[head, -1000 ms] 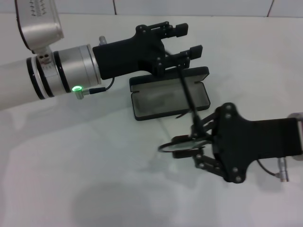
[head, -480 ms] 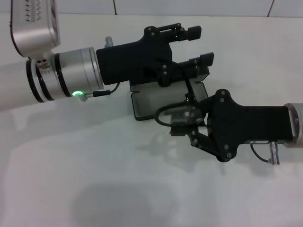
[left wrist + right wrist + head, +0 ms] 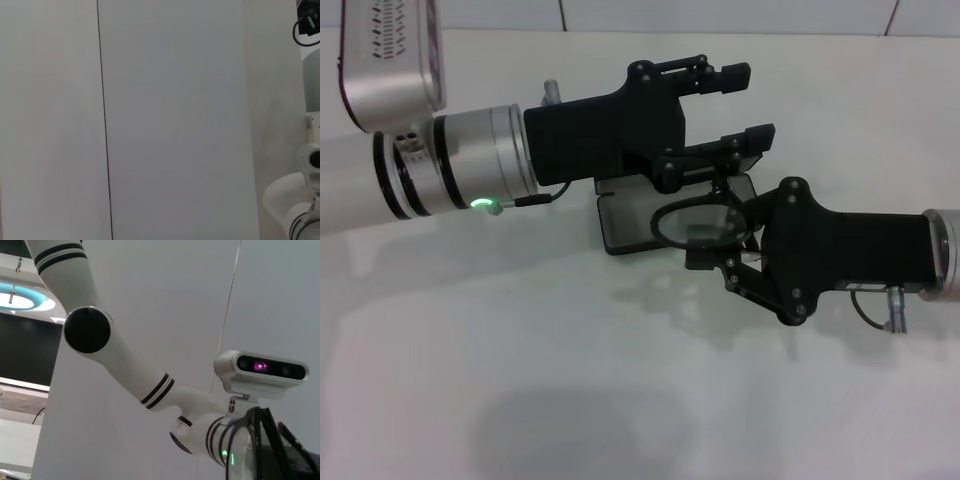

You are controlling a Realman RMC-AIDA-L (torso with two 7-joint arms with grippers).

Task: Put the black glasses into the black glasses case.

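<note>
Right claw [image 3: 712, 250] gripping black glasses [image 3: 698, 222] over open black glasses case [image 3: 620, 222], left claw [image 3: 745, 105] open above

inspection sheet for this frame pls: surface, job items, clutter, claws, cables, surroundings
Surface: white tabletop, bare where visible.
Job's things: black glasses case lies open, grey lining up, partly hidden by both claws. Black glasses are held over the case's open tray, one lens clearly seen; whether they touch the lining cannot be told.
Clutter: nothing seen.
Claws: right claw shut on the glasses, reaching in from the right. Left claw open, above the case's far edge, holding nothing.
Cables: short black lead at the left wrist; another looped under the right wrist.
Surroundings: white tiled wall behind the table.
</note>
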